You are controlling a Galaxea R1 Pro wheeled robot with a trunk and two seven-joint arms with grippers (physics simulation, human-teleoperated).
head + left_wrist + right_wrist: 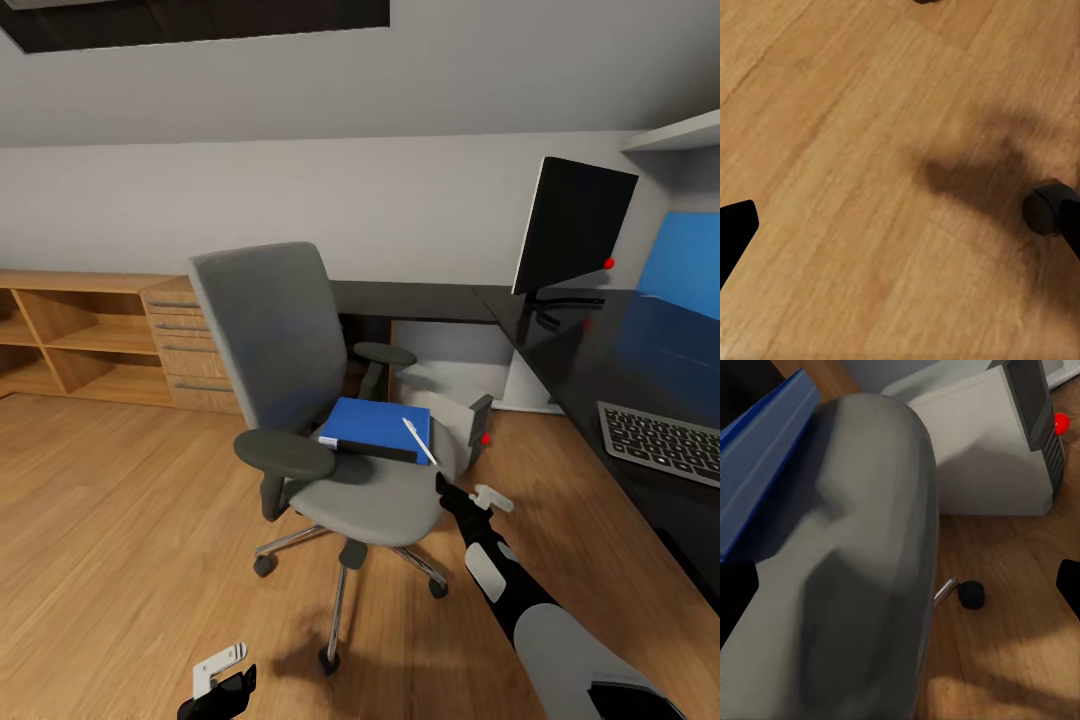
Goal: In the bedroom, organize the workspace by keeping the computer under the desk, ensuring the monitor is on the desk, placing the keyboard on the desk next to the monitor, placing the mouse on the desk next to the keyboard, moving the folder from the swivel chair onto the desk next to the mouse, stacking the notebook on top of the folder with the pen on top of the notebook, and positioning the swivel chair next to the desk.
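**A:** Status?

**B:** I'm working the folder step. Swivel chair is sitting out on the wood floor, apart from the desk. Folder is lying flat on the seat, blue, with the pen resting across its near corner. I can't pick out the notebook separately; there's a dark edge along the folder's front, could be it, can't tell.

**A:** Right arm?

**B:** Right gripper is hovering just beside the seat's front-right edge, near the pen tip. In the right wrist view I'm looking along the seat cushion, with the folder's blue edge beyond it. Fingertips are sitting at the frame's edges, wide apart, so I'm reading the jaws as spread, holding nothing.

**A:** Left?

**B:** Left gripper is hanging low over the floor near a caster. Spread too, empty.

**A:** Rest of the desk?

**B:** Monitor is standing on the desk, keyboard lying on it nearer me. Computer is on the floor by the desk's corner, beside the chair. Mouse I'm not spotting.

**A:** Next?

**B:** My call: the pen is loose on top, so it's going first or it's rolling off. That needs a small reach over the seat edge and a careful pinch on a thin stick.
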